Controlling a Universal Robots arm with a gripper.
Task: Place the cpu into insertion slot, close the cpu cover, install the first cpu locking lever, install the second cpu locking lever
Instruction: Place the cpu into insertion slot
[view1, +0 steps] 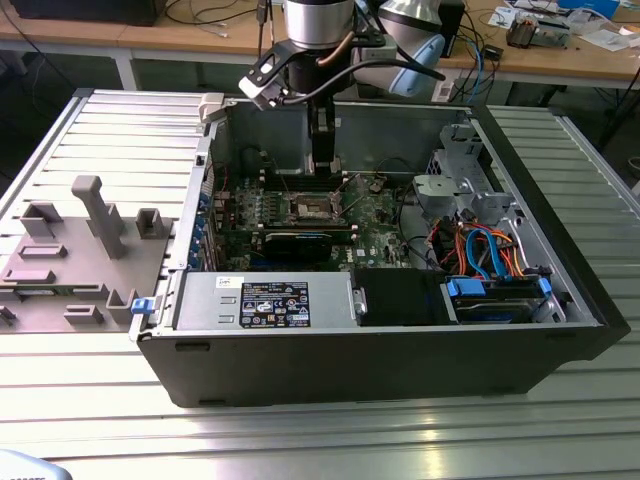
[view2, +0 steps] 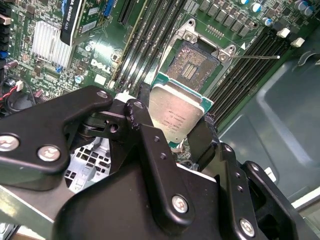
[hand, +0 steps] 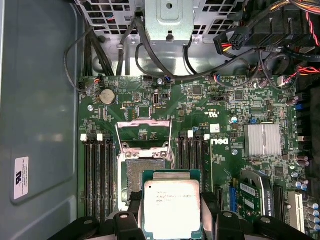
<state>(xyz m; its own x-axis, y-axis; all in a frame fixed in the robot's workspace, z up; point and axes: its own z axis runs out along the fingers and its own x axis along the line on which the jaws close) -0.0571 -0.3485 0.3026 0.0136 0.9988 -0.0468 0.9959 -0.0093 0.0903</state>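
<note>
**Chip in my grip, over the open socket**

My gripper (view2: 176, 122) was clenched on the chip (view2: 177, 111). The two black fingers (view2: 146, 127) pressed on two opposite edges of it, and its silver-grey top faced the cameras. In the first wrist view the gripper (hand: 172, 212) held the same chip (hand: 171, 204) between its fingers (hand: 131, 204), with the green edge of the chip visible around the metal top.

The chip was not seated. It sat in my grip over the board (hand: 200, 100), just beside the socket (hand: 136, 172), and in the first wrist view its one edge covered a part of the socket. In the second wrist view the socket (view2: 196, 62) lay bare, with its dark field of contacts open inside the silver frame. The cover (hand: 145, 146) stood open, folded back from the socket toward the side of the coin battery (hand: 107, 96). Long black memory slots (hand: 97, 170) ran on both sides of the socket.

In the exterior view my gripper (view1: 322, 178) reached down into the open computer case (view1: 350, 350), which lay on a ribbed metal table (view1: 100, 410). It hung over the socket (view1: 312, 208) near the middle of the board (view1: 378, 215).
</note>
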